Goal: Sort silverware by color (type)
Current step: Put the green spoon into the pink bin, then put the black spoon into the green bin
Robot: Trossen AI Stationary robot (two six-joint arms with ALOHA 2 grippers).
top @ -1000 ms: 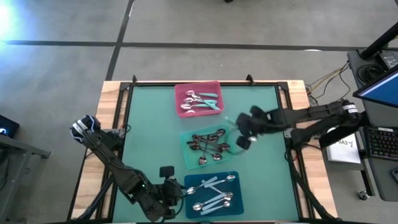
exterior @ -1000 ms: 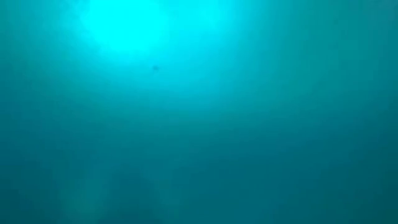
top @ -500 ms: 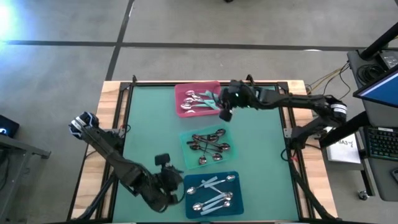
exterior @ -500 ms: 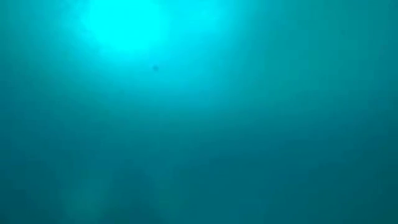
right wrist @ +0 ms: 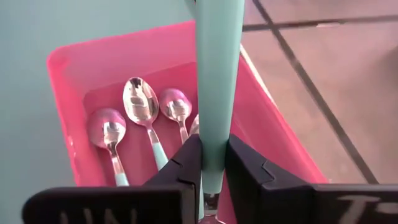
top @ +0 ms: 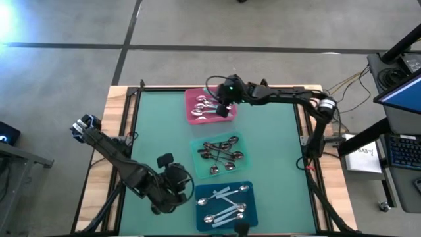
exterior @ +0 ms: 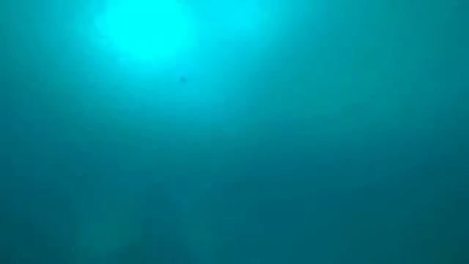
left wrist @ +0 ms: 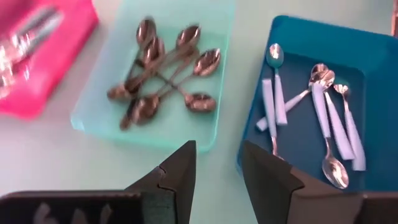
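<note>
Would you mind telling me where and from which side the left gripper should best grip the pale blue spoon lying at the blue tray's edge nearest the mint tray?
Grip mid-handle on the pale blue spoon, coming straight down from above. It lies flat in the blue tray, close beside other spoons, but the left gripper, with open fingers, can likely straddle the narrow handle crosswise.

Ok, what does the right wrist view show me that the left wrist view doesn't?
Only the right wrist view shows the right tool shut on a teal-handled spoon above the pink tray, with teal-handled spoons lying inside. Only the left wrist view shows the open left tool, the mint tray of dark spoons, and the dark-teal tray of pale-blue-handled spoons. Both show the pink tray.
</note>
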